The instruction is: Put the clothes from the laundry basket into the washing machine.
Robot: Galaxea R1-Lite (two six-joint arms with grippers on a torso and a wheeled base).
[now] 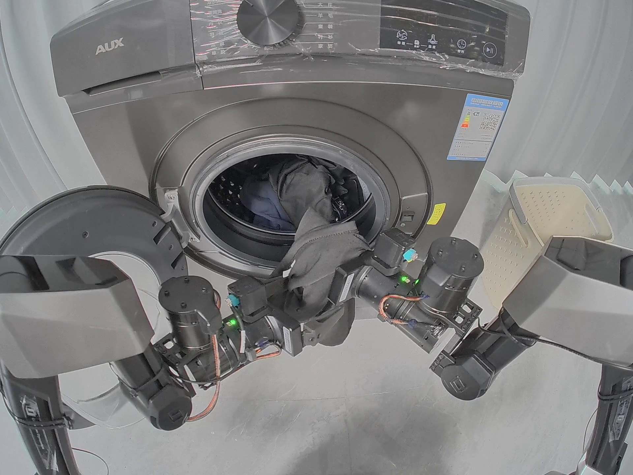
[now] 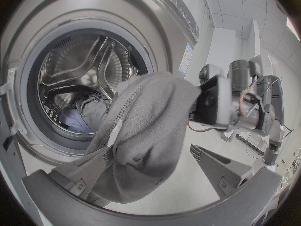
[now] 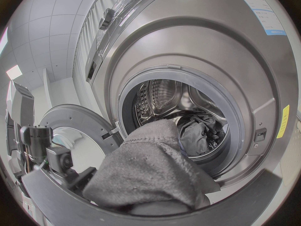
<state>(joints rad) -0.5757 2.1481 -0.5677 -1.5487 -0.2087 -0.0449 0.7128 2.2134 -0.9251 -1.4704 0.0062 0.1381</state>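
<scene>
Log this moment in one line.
garment: grey, at washer mouth, hanging between open left jaws; door: open; drum: clothes inside; basket: beside washer

The grey garment [image 1: 316,258] covered the front end of the right gripper [image 1: 346,277] in the middle of the head view, and the gripper held it. In the lower left of the left wrist view the cloth hung beside one finger [image 2: 73,183] of the left gripper [image 2: 131,165]. The laundry basket [image 1: 547,212] at the right was partly hidden behind the right arm [image 1: 580,291]. The print on the blue label [image 1: 477,126] was too small to read.
</scene>
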